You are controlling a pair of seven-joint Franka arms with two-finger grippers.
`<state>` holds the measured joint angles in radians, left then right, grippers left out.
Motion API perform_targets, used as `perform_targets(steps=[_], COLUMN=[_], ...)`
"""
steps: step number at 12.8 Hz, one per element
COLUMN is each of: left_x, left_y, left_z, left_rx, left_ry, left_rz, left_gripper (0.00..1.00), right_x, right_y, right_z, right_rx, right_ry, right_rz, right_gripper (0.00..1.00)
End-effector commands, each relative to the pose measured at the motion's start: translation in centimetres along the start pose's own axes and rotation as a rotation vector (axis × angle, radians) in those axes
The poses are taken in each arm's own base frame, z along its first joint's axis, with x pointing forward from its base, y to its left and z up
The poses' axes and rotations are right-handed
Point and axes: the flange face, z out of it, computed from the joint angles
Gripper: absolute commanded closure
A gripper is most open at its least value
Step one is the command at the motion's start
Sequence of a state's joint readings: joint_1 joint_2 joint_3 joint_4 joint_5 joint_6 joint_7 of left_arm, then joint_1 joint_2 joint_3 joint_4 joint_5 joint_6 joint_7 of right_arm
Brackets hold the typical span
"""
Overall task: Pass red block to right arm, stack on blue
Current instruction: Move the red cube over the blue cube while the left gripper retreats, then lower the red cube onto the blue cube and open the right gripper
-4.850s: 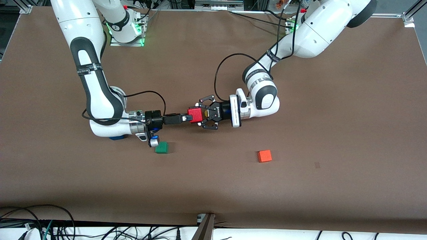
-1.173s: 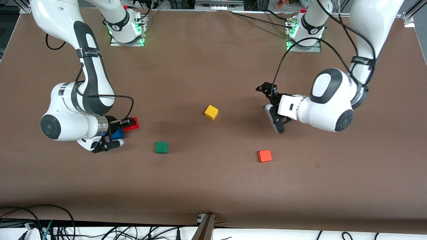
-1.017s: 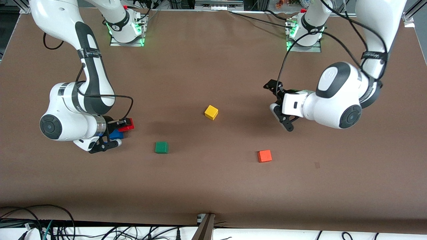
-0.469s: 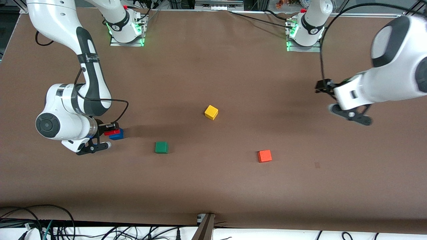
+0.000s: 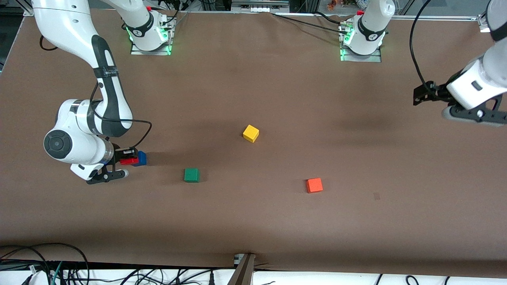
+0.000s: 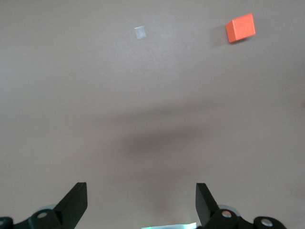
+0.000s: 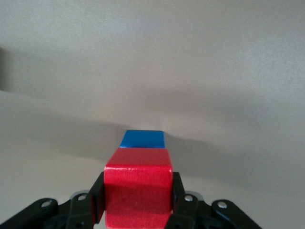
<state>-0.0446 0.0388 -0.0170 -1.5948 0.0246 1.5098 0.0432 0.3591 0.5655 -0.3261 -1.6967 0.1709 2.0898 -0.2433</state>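
My right gripper (image 5: pixel 130 157) is shut on the red block (image 5: pixel 127 161) and holds it low over the table at the right arm's end. The blue block (image 5: pixel 141 158) sits on the table right against it, partly covered. In the right wrist view the red block (image 7: pixel 138 183) fills the space between the black fingers (image 7: pixel 97 200) and the blue block (image 7: pixel 142 139) shows just past it. I cannot tell whether the two touch. My left gripper (image 5: pixel 431 106) is open and empty, raised over the left arm's end of the table; it also shows in the left wrist view (image 6: pixel 140 202).
A green cube (image 5: pixel 191 175), a yellow cube (image 5: pixel 250 133) and an orange cube (image 5: pixel 314 185) lie apart on the brown table (image 5: pixel 253 221). The orange cube (image 6: pixel 240 27) also shows in the left wrist view.
My right gripper has carried the red block down toward the blue block. My left gripper has drawn back, empty, to the left arm's end of the table.
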Motion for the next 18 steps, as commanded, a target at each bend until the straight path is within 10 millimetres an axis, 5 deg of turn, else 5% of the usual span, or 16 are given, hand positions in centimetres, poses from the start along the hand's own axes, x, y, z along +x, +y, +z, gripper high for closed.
perform_targets(steps=[1, 7, 18], left_x=[-2.7, -0.4, -1.2], left_y=[0.6, 0.0, 0.5], left_z=[-1.2, -2.2, -2.9], left_rx=[0.030, -0.004, -0.004], left_ry=[0.043, 0.096, 0.072], left_rz=[-0.079, -0.128, -0.061], left_gripper=[0.00, 0.00, 0.00], right_x=[-1.4, -2.6, -3.6], right_y=[-0.2, -0.6, -0.9], right_z=[-0.5, 0.3, 1.5], right_rx=[-0.013, -0.017, -0.020], right_ry=[0.022, 0.068, 0.089], right_rz=[-0.002, 0.006, 0.009], right_gripper=[0.81, 0.81, 0.81])
